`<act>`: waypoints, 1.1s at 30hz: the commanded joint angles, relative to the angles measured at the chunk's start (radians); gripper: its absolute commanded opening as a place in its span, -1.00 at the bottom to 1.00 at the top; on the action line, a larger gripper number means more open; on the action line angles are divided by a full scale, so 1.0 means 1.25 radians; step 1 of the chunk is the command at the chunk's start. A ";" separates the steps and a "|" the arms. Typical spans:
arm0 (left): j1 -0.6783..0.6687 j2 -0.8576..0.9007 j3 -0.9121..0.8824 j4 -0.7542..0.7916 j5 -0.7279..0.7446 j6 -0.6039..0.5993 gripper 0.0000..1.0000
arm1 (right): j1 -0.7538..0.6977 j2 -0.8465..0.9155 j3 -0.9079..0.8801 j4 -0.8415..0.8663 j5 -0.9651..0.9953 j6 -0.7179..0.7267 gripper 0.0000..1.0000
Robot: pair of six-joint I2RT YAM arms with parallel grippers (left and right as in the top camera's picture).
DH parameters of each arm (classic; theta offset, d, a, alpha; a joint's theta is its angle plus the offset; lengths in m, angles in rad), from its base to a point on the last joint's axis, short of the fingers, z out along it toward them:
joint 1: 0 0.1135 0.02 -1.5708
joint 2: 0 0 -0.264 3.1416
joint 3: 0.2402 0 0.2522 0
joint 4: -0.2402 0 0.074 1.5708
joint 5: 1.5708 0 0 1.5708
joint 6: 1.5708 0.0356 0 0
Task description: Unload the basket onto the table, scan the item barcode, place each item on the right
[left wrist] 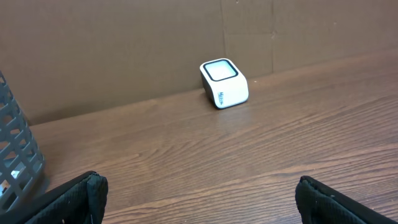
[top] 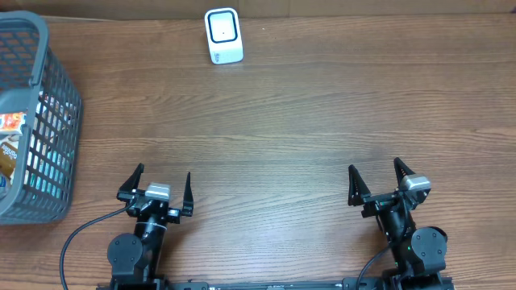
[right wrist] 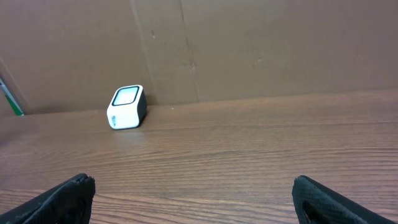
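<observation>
**Q:** Fig. 1, overhead with both wrist views. How do the jaws stand?

**A:** The left jaws and the right jaws are both spread wide and hold nothing. Each pair sits at the near edge of the surface (top: 290, 121), well apart from the other.

**Q:** Where are the task's things?

**A:** The item (top: 10, 133), a printed packet, lies inside the grey basket (top: 56, 137) at the far left, on the left jaws' side. Other packets seem to lie with it. The scanner (top: 223, 35), a small white block with a dark-framed window on its upper face, stands at the far edge of the surface. It sits just in front of the cardboard backing (right wrist: 249, 43).

**Q:** What could go wrong from here?

**A:** Judged from this layout, there are three risks.
- **Basket:** its tall slatted wall may catch a fingertip on the way in, and the basket would then slide or tip.
- **Grip:** with packets lying together, wide jaws may close on two at once. They may also grip over the barcode, whose position cannot be told from these views.
- **Scanner:** it looks light and unfixed, so an item brought in too low may knock it back or turn its window away. A barcode held tilted or facing the wrong way would likely not read.
</observation>
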 commanded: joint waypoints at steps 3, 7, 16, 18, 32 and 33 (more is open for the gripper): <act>-0.005 -0.009 -0.005 0.000 -0.005 0.009 0.99 | -0.002 -0.008 -0.009 0.005 -0.001 0.002 1.00; -0.005 -0.009 -0.005 0.000 -0.005 0.009 0.99 | -0.002 -0.008 -0.009 0.005 -0.001 0.002 1.00; -0.005 -0.009 -0.005 0.000 -0.005 0.009 0.99 | -0.002 -0.008 -0.009 0.005 -0.001 0.002 1.00; -0.005 -0.009 -0.005 0.000 -0.005 0.009 0.99 | -0.002 -0.008 -0.009 0.005 -0.001 0.002 1.00; -0.005 -0.009 -0.005 0.000 -0.017 0.015 0.99 | -0.002 -0.008 -0.009 0.005 -0.001 0.002 1.00; -0.005 -0.009 -0.005 0.000 -0.017 0.015 1.00 | -0.002 -0.008 -0.009 0.005 -0.001 0.002 1.00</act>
